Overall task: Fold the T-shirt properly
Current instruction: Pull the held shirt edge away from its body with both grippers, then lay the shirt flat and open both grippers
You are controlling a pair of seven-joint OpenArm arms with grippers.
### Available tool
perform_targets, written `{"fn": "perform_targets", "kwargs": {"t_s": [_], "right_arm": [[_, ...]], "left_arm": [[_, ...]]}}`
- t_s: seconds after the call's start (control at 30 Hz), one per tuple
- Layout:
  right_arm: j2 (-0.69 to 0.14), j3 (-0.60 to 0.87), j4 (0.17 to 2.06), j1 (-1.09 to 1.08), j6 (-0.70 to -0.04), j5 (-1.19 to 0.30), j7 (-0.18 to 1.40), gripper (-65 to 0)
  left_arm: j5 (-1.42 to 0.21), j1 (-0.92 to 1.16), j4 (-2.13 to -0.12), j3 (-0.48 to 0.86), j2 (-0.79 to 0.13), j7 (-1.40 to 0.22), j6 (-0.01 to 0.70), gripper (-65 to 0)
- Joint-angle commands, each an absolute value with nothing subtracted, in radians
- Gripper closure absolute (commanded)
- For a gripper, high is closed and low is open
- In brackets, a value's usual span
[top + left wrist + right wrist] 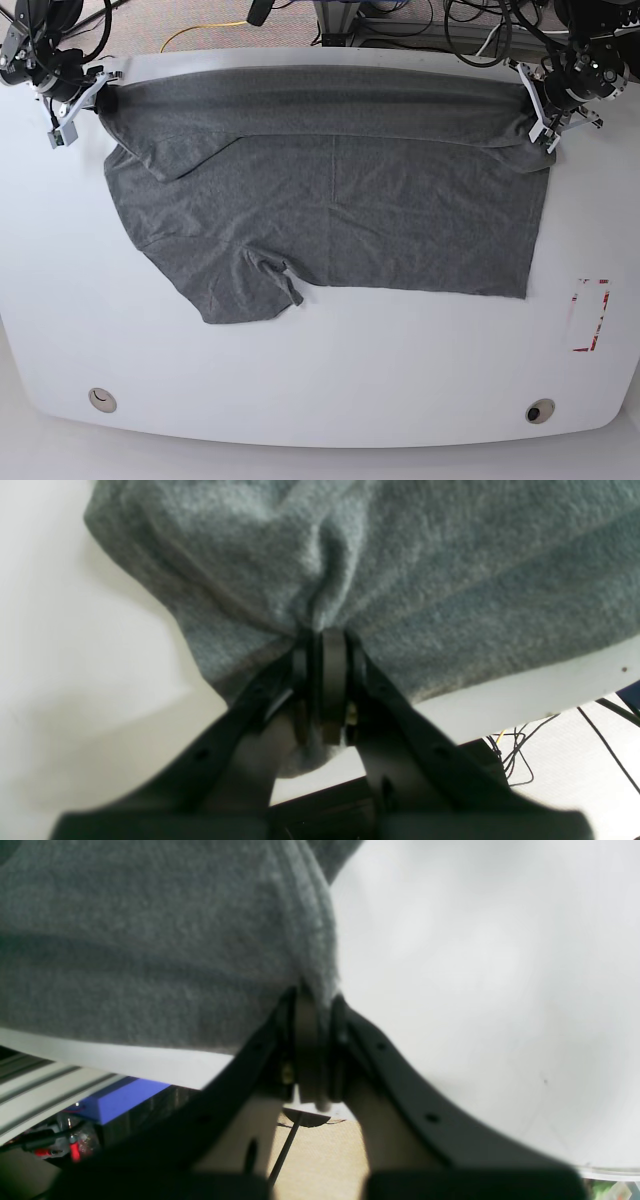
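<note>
Soft heather-grey knit T-shirt [330, 210] lies mostly flat; left gripper [325, 635] and right gripper [312, 995] each clamped on far-edge corners; first fold barely begun, remaining folds pending.

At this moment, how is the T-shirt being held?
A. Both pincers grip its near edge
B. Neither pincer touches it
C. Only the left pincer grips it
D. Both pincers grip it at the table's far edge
D: the left pincer and right pincer are each shut on T-shirt fabric at the far edge.
</note>
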State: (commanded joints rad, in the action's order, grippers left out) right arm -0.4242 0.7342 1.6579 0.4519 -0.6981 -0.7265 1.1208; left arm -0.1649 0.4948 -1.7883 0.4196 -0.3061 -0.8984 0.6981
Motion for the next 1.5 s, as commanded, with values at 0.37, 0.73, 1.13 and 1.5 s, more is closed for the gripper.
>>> {"fn": "perform_targets", "kwargs": {"t_s": [0.37,0.73,1.13,1.5], "right_arm": [[-0.423,0.734,1.658,0.464,-0.698,-0.728,1.121,-15.2],[-0.375,0.895,1.79,0.463,-0.698,-0.731,1.125,-59.9],[-0.364,0.768,1.894,0.269,-0.698,-0.725,1.178,-59.9],[-0.371,0.567,1.705,-0.002,-0.698,-0.725,1.179,-59.9]], "left_arm": [[-0.166,0.539,-1.788,0.458,-0.318,-0.898,0.698,-22.8],[-0.173,0.45,-1.822,0.578,-0.314,-0.898,0.698,-42.9],[-0.174,0.309,-1.977,0.63,-0.292,-1.04,0.698,-42.8],[-0.163,0.073,-1.911,0.653,-0.297,-1.04,0.698,-42.8]]}}
